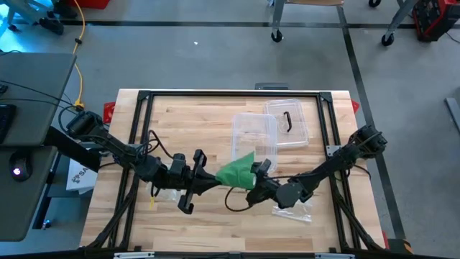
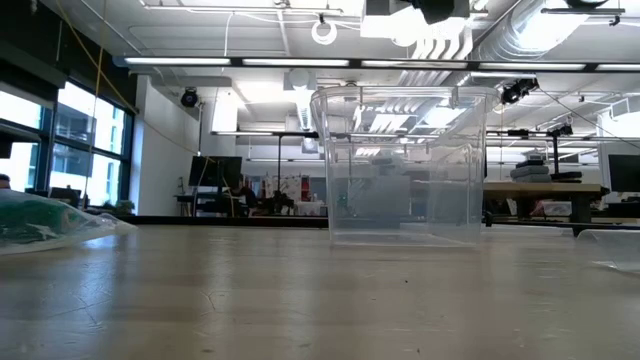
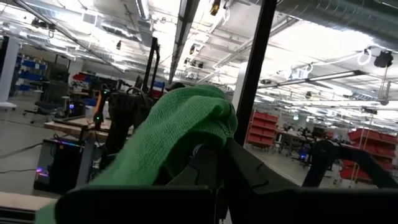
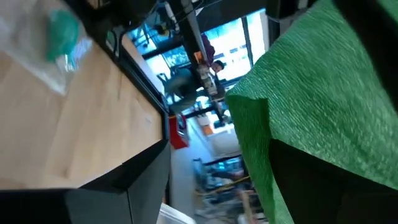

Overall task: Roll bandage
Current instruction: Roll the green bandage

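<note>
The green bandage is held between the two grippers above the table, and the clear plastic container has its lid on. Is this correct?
Not quite. The green bandage is between the left gripper and right gripper, but the clear plastic container is open: its lid lies beside it on the table, as the high view shows.

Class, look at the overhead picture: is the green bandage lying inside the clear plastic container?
No: the green bandage is held between the two grippers, in front of the clear container, not inside it.
</note>
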Controlling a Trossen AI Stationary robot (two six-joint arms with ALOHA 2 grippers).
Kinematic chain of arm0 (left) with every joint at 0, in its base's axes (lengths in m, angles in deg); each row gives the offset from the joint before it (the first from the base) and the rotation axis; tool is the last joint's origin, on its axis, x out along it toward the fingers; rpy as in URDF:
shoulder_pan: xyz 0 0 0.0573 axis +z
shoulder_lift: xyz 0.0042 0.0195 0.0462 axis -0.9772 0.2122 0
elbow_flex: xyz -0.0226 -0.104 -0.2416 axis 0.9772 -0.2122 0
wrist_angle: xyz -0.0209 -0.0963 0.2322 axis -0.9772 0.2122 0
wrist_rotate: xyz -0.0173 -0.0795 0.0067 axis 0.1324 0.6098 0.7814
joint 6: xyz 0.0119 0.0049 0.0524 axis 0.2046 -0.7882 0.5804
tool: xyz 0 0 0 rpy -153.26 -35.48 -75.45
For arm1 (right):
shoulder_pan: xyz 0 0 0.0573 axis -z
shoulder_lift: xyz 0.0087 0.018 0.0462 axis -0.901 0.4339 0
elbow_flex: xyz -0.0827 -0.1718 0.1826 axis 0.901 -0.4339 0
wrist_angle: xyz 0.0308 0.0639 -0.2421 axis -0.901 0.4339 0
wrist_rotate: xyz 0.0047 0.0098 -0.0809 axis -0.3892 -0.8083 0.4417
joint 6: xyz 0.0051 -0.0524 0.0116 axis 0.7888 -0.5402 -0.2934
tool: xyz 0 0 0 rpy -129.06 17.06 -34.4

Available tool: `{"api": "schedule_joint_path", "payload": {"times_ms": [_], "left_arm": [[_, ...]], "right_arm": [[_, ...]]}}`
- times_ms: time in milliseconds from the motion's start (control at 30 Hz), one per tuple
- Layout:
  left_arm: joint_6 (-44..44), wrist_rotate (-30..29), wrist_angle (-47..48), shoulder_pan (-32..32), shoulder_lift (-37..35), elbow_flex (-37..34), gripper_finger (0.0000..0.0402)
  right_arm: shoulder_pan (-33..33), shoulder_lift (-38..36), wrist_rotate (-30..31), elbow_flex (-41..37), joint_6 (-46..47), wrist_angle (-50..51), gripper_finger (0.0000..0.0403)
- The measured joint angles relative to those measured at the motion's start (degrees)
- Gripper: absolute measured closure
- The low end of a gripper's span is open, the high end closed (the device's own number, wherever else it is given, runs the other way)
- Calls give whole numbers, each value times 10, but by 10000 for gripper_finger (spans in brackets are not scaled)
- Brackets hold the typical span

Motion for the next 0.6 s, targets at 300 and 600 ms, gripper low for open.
{"api": "schedule_joint_path", "payload": {"times_ms": [300,600], "left_arm": [[0,0,-3,0,0,0,398],[0,14,0,0,0,0,398]], "right_arm": [[11,-2,-44,0,93,-21,140],[15,-27,-46,0,184,-20,140]]}}
